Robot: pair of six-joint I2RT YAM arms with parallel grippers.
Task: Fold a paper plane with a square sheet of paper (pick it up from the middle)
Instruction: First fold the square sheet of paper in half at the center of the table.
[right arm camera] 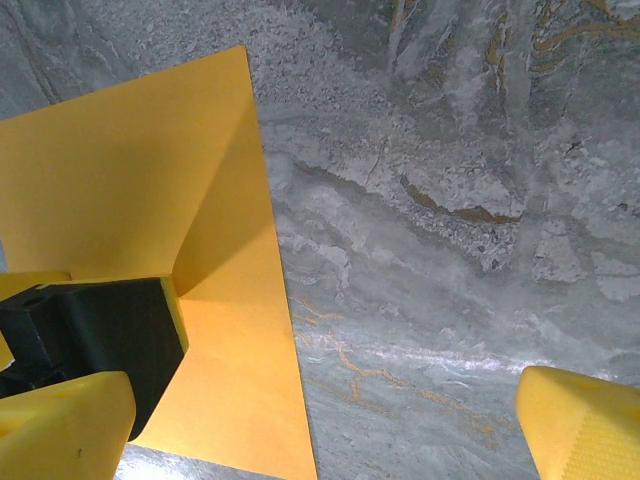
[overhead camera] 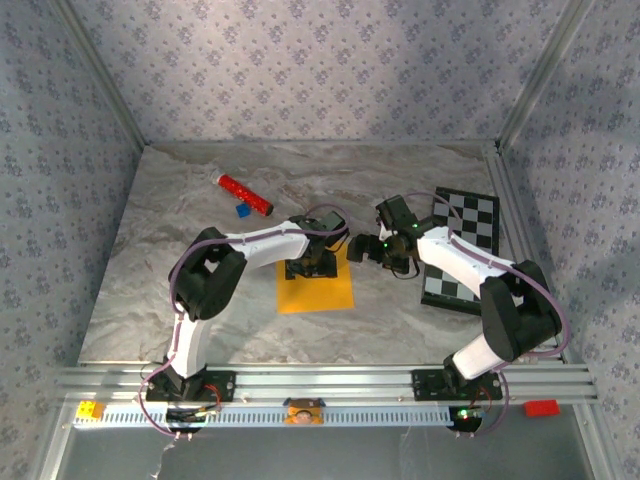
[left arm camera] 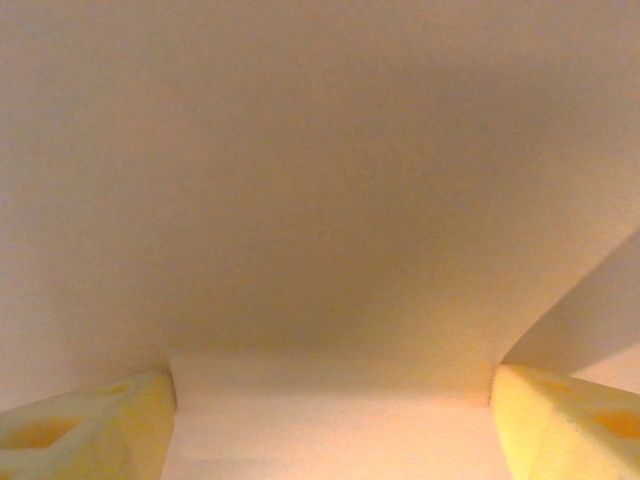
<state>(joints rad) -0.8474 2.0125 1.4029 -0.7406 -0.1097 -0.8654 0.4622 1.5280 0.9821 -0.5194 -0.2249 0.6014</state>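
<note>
The square sheet of paper (overhead camera: 318, 292) is orange-yellow and lies on the marble table just in front of the middle; it is a plain square, not a paper plane. My left gripper (overhead camera: 313, 265) points down onto its far half. In the left wrist view the sheet (left arm camera: 320, 200) spans the frame, and the left gripper (left arm camera: 335, 420) is open, both yellow fingertips (left arm camera: 90, 430) set wide on the paper with a low ridge between them. My right gripper (overhead camera: 365, 245) hovers open beside the sheet's right edge (right arm camera: 275, 250). In the right wrist view a crease rises from the left gripper's black finger (right arm camera: 100, 340).
A red cylinder (overhead camera: 245, 195) and a small blue block (overhead camera: 242, 210) lie at the back left. A black-and-white checkered board (overhead camera: 462, 250) lies under my right arm. An aluminium rail (overhead camera: 330, 380) runs along the near edge. Patterned walls enclose the table (overhead camera: 150, 260).
</note>
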